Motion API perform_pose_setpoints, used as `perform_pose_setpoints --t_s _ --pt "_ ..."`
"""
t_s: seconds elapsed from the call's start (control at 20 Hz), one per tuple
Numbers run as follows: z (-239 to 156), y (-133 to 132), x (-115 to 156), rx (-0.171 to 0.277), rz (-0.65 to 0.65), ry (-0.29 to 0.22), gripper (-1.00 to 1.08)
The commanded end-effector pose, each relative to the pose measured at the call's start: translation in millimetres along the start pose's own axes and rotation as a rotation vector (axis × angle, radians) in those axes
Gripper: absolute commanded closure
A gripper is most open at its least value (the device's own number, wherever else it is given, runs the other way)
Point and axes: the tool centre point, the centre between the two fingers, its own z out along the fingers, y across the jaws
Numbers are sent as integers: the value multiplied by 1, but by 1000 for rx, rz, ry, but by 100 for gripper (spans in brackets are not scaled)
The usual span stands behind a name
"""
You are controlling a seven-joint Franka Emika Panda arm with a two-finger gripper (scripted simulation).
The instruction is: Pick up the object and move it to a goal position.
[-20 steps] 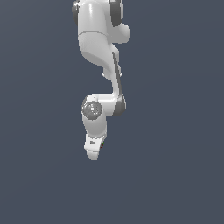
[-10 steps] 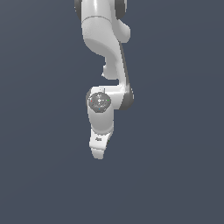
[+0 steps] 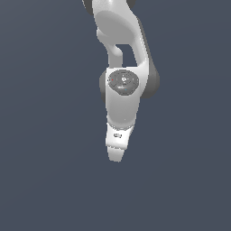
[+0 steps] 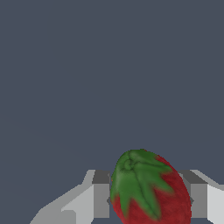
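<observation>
The wrist view is filled low down by the object (image 4: 151, 190), a red strawberry-like lump with a green leafy cap. It sits squeezed between the two grey fingers (image 4: 101, 199) of my gripper (image 4: 148, 199), which is shut on it. In the exterior view the white arm hangs down over the grey floor. Its gripper (image 3: 116, 155) points downward with its back to the camera. The object is hidden behind the hand there.
A flat, plain grey-blue floor (image 3: 45, 180) lies all around the arm. No other objects, containers or edges show in either view.
The arm has shifted toward the exterior view's right and up, carrying the gripper along with it. Its wrist stays pointing downward.
</observation>
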Motion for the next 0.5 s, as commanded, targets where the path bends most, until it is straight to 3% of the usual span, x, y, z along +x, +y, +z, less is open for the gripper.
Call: perform_pose_setpoints --t_s 0.0,0.45 --pt "-20 2 11 1 1 0 108" --pt "-54 7 32 1 2 0 108"
